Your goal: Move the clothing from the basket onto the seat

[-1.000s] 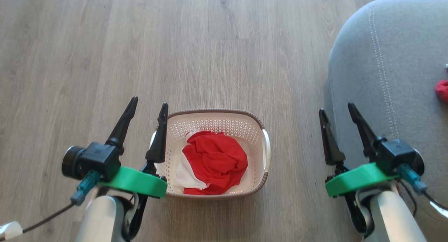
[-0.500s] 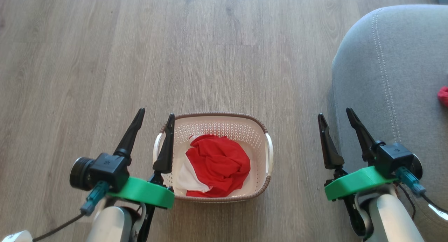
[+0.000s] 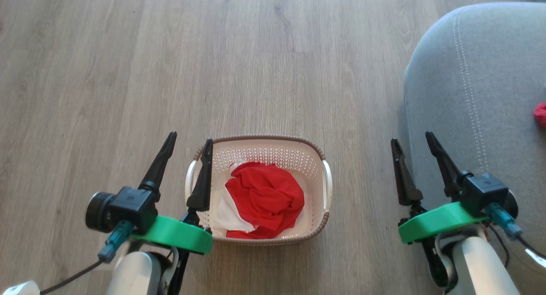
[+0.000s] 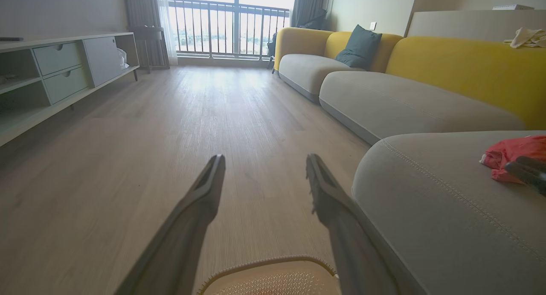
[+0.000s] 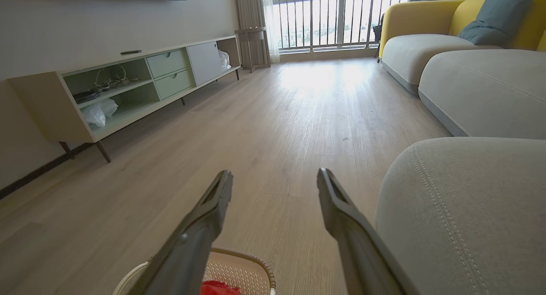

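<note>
We see L gripper (image 3: 190, 136) w/ jaws spread wide, nothing held, just beside the basket (image 3: 260, 138). In head view its inner finger overlaps the basket's 9 o'clock handle. R gripper (image 3: 411, 137) is also wide open and empty, at the seat (image 3: 482, 73) edge. Red clothing (image 3: 264, 199) w/ white trim lies bunched in the basket, approx 4 o'clock from L fingertips. Another red piece (image 3: 541, 114) lies on the seat, 2 o'clock from R gripper. Basket sits on wood floor (image 3: 128, 52).
</note>
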Robot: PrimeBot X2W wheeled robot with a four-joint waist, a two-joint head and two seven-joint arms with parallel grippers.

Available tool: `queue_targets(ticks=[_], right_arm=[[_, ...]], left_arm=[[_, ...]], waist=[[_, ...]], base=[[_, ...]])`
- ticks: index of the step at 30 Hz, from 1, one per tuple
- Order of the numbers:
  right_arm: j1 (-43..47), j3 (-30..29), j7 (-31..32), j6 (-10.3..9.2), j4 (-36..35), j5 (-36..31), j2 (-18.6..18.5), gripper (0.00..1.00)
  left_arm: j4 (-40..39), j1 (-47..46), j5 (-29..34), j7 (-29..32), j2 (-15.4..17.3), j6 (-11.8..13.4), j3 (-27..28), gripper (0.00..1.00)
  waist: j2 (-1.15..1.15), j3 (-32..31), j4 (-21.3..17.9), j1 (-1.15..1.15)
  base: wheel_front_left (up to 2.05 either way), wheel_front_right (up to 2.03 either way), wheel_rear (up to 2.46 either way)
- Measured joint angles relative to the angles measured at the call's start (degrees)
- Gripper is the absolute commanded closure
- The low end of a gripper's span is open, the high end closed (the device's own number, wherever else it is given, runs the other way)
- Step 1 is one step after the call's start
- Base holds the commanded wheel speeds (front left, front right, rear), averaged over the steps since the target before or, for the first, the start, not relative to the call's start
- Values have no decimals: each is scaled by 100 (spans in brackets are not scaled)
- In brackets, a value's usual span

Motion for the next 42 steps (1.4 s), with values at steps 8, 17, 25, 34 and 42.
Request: queue_targets(ticks=[8, 17, 25, 34, 42], right_arm=[[-27, -143, 0, 0, -143, -8, 3, 0], [-269, -189, -1, 0, -441, -24, 5, 0], [-454, -192, -1, -1, -730, 63, 3, 0], [-745, -53, -1, -1, -942, 325, 4, 0], [-758, 181, -1, 0, -1058, 567, 5, 0]], left_arm=[[398, -148, 201, 0, -1, -163, -36, 0], [1090, -1065, 668, 0, 104, -495, -88, 0], [1940, -2232, 990, 0, 600, -621, -442, 0], [3578, -3646, 1168, 0, 1023, -669, -1060, 0], [4845, -4774, 1226, 0, 1260, -669, -1621, 0]], waist=[[0, 505, -80, 0], [0, 1576, -314, 2], [0, 2691, -653, 3], [-1, 3763, -1082, 2], [-1, 4414, -1482, 1]], base=[[0, 0, 0], [0, 0, 0], [0, 0, 0], [0, 0, 0], [0, 0, 0]])
